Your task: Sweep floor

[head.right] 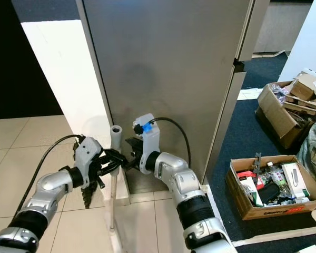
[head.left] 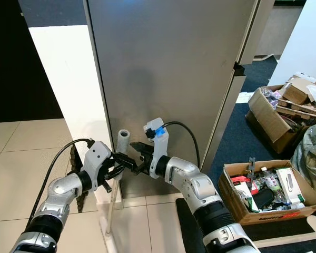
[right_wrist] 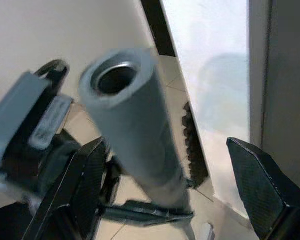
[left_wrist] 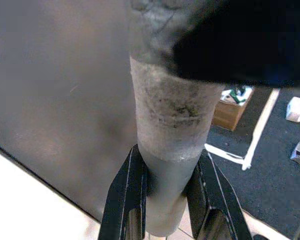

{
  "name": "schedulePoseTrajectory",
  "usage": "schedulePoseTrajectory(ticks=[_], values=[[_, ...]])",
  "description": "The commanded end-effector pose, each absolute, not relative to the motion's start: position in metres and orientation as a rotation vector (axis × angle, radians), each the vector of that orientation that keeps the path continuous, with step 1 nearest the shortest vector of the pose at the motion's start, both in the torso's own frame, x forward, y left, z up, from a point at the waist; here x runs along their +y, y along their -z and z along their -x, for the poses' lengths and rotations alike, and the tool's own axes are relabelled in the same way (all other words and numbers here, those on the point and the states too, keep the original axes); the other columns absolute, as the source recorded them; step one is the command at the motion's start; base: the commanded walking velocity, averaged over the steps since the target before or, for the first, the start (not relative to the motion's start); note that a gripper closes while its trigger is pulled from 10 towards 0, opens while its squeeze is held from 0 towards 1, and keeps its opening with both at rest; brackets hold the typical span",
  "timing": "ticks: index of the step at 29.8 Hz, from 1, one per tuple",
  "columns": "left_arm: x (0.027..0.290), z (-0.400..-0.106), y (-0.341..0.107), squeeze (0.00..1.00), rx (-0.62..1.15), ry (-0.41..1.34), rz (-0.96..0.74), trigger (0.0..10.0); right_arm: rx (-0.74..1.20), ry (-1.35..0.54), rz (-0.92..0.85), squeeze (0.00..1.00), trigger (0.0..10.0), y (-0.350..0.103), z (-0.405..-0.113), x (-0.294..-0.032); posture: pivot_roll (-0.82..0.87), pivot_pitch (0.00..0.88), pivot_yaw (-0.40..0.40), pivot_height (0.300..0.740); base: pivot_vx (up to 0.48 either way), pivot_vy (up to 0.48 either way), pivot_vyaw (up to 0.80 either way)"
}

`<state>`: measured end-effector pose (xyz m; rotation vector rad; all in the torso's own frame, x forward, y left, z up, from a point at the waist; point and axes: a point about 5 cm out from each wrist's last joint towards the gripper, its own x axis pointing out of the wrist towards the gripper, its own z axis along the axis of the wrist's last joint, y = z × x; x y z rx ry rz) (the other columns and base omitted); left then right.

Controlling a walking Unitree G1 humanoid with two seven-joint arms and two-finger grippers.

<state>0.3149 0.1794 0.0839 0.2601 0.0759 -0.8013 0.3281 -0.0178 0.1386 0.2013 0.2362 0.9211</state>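
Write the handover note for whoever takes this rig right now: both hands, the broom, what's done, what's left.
Left hand: shut on the broom handle, fingers either side of the pole in the left wrist view.
Right hand: open, fingers spread just short of the handle's upper part just below its hollow top end, not yet closed.
Broom: upright in front of the grey cabinet, pole running down to the tiled floor.
Nearby: open cardboard box of clutter on the dark carpet to the right.
Done: the left hand has the broom.
Left: close the right hand, pull the broom away, sweep.
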Motion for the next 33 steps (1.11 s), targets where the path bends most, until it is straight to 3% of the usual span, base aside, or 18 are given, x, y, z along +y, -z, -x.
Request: schedulePoseTrajectory(ticks=[1,12,13,14,16,17,33], values=[[0.175,-0.318,-0.090,0.00,0.041,0.819,-0.280,0.0,0.219,-0.935,-0.213,0.00,10.0,-0.145,-0.328,-0.004,0.01,0.000,0.000,0.740,0.000,0.000,0.00],[0.170,-0.315,-0.084,0.00,0.037,0.856,-0.277,0.0,0.220,-0.821,-0.199,0.00,10.0,-0.148,-0.340,-0.013,0.01,0.000,0.002,0.740,0.000,0.000,0.00],[0.169,-0.314,-0.083,0.00,0.037,0.862,-0.277,0.0,0.223,-0.824,-0.198,0.00,5.5,-0.147,-0.340,-0.013,0.01,0.000,-0.003,0.740,0.000,0.000,0.00],[0.167,-0.314,-0.083,0.00,0.036,0.868,-0.278,0.0,0.226,-0.823,-0.197,0.00,2.0,-0.147,-0.340,-0.013,0.01,0.000,-0.003,0.740,0.000,0.000,0.00],[0.167,-0.314,-0.083,0.00,0.036,0.871,-0.279,0.0,0.229,-0.822,-0.197,0.00,2.0,-0.147,-0.340,-0.012,0.01,0.000,-0.003,0.740,0.000,0.000,0.00],[0.166,-0.314,-0.083,0.00,0.036,0.875,-0.279,0.0,0.233,-0.821,-0.198,0.00,0.0,-0.147,-0.340,-0.012,0.01,0.000,-0.004,0.740,0.000,0.000,0.00],[0.164,-0.313,-0.078,0.00,0.051,0.884,-0.295,0.0,0.266,-0.846,-0.204,0.00,0.0,-0.142,-0.338,-0.008,0.01,0.000,0.000,0.740,0.000,0.000,0.00]])
